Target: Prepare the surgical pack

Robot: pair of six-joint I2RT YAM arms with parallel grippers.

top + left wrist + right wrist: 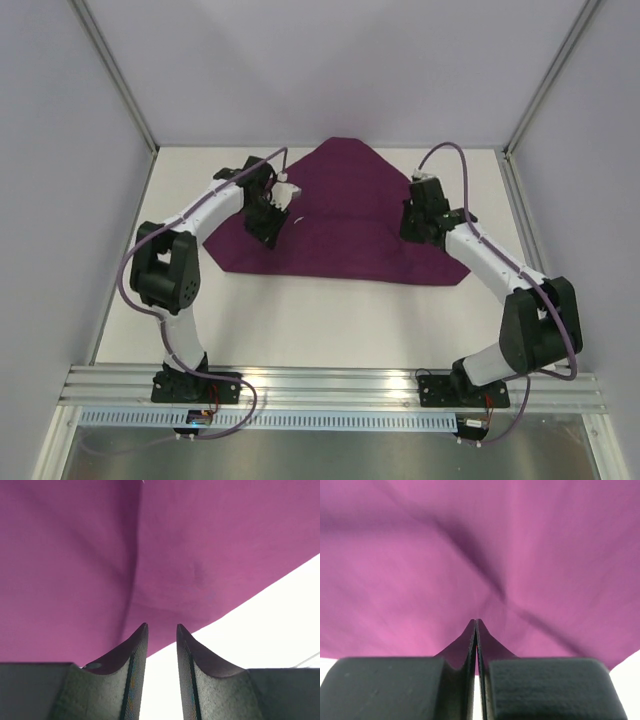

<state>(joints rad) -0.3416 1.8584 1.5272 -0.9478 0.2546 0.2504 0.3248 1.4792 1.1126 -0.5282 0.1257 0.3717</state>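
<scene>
1. Left gripper (pixel 161 630). Jaws stand apart with a narrow gap and hold nothing. The left wrist view alone shows that gap; in it the fingers (pixel 137 647) hang over the edge of the cloth (pixel 75 555), with bare table (pixel 280 620) showing between and beside them. The top view places the gripper above the cloth's left part, pointing down. A small white part sits beside it there, too small to identify.

2. Right gripper (pixel 476 625). Jaws are pressed together, with no gap. Only the right wrist view shows this. Creases in the cloth run together just beyond the tips; whether any fabric is pinched between the pads cannot be told. The top view places the gripper above the cloth's right part, near its right corner.

3. Cloth, dark purple. It lies spread on the white table, across the middle between the two arms. The top view alone gives the outline: roughly triangular, with a peak at the far side and a long near edge running from the left corner to the right corner. The wrist views alone give the surface: a fine weave and soft folds, one long crease under the left gripper and several crossing ridges under the right. Only the cloth's top face is visible.
</scene>
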